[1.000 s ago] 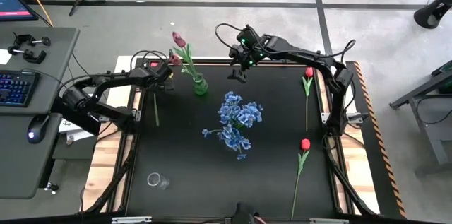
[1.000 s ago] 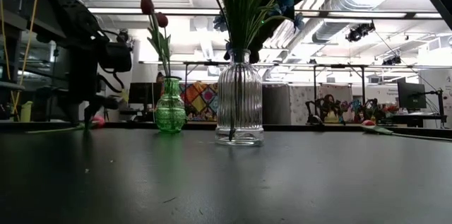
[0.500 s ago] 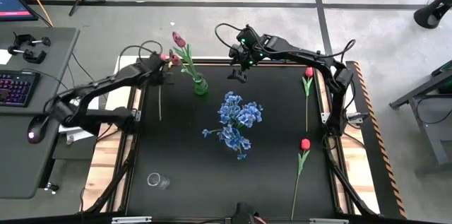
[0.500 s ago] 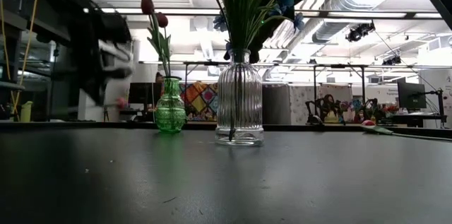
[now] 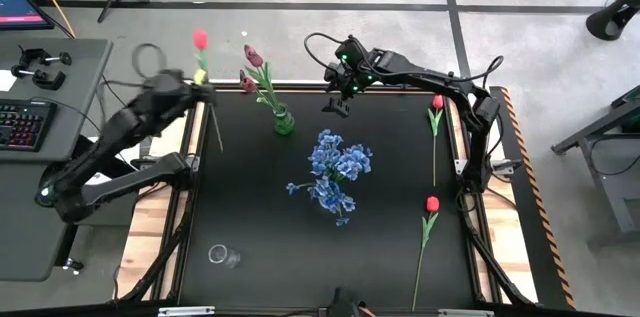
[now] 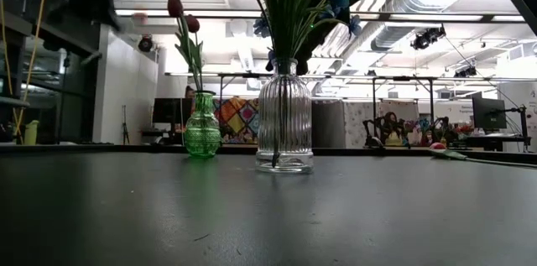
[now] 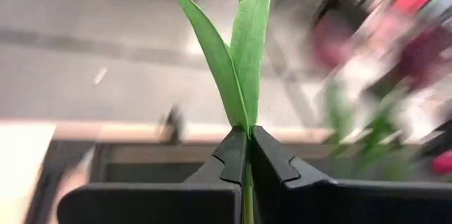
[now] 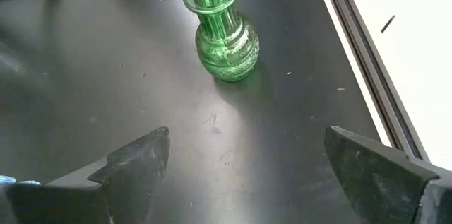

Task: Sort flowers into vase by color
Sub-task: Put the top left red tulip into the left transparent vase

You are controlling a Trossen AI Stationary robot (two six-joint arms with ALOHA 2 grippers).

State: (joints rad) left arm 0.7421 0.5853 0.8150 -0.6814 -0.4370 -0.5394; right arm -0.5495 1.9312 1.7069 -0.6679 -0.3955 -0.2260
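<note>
Item: red tulip (image 5: pixel 200 39), pinched by our closed left gripper (image 7: pixel 247 155), aloft beside green vase (image 5: pixel 284 120). Right gripper (image 8: pixel 244 160) open, idle. Risk: thin stem slips, missing the narrow neck.

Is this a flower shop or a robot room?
Most likely a robot lab. Two robot arms work over a black table, a desk with a keyboard stands beside it, and more workbenches with monitors fill the room behind.

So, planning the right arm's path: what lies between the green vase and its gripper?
Only bare black table between green vase and the open right gripper, per the right wrist view.
</note>
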